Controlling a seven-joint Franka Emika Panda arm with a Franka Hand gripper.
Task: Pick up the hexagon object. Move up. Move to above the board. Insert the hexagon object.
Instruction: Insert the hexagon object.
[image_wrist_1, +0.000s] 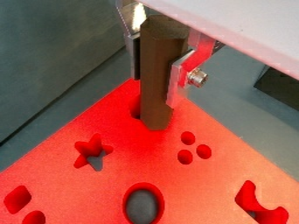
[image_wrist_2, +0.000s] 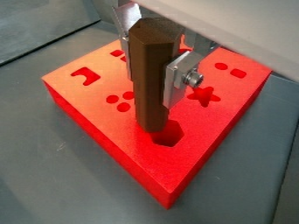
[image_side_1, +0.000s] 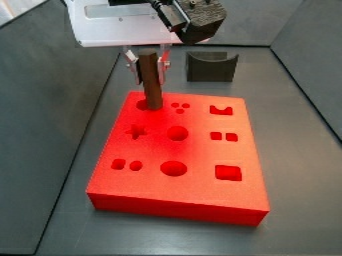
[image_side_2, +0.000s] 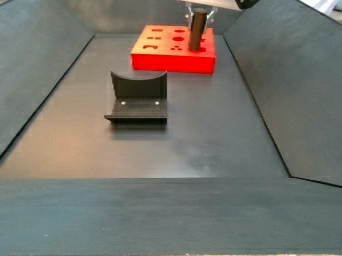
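While gripper (image_side_1: 150, 62) hangs over board's (image_side_1: 187, 175) far-left corner, silver fingers (image_wrist_2: 179, 73) clamp hexagon object (image_wrist_2: 149, 79). Peg upright, lower end beside recess near that corner in both wrist views. In a side view, star recess (image_side_1: 134, 130) at peg's 6 o'clock, fixture (image_side_1: 210, 66) at board's 12 o'clock, apart. In a side view, fixture (image_side_2: 136, 98) near, board (image_side_2: 174, 50) beyond.
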